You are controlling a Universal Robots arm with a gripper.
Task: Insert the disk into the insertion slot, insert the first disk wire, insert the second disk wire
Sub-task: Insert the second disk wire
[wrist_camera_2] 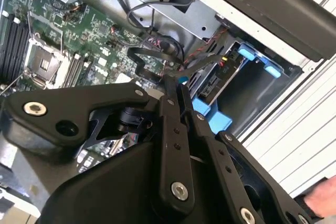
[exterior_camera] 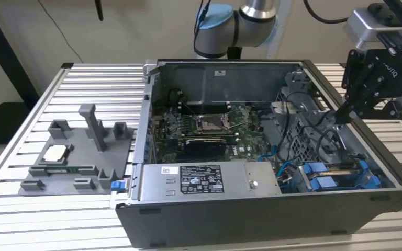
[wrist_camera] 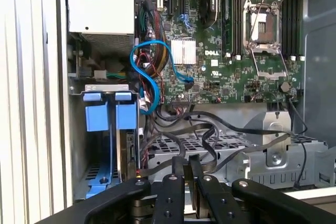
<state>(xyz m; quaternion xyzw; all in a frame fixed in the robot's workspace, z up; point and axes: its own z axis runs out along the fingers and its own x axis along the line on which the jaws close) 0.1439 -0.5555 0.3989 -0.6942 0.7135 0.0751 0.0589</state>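
Where the slatted table point(exterior_camera: 19, 219) carries the lot, the following are counted: one open computer case point(exterior_camera: 257, 225); one motherboard point(exterior_camera: 187, 130) with one processor socket point(exterior_camera: 208, 123); one grey power supply box point(exterior_camera: 208, 180); one grey moulded tray point(exterior_camera: 75, 157), set beside the case at the exterior view's left; one blue cable point(wrist_camera: 152, 72); several black wires point(wrist_camera: 210, 129); one insertion slot point(wrist_camera_2: 257, 93); one disk point(wrist_camera_2: 212, 85); one arm point(exterior_camera: 253, 13); one gripper point(wrist_camera_2: 176, 85). In the second wrist view the disk is seen as a dark flat face framed in blue plastic, seated within the insertion slot at the case's near corner on the exterior view's right. The gripper is placed just beside that slot, its tips near the disk's exposed end but apart from it. A flat black wire point(wrist_camera_2: 205, 62) is run from beside the tips toward that end. The jaws are drawn together with only a thin gap, as shown in both wrist views; whether the wire is pinched cannot be told. In the exterior view the arm is stood behind the case, and the gripper point(exterior_camera: 341, 117) is tilted downward and inward over the case wall on the exterior view's right, above the slot.
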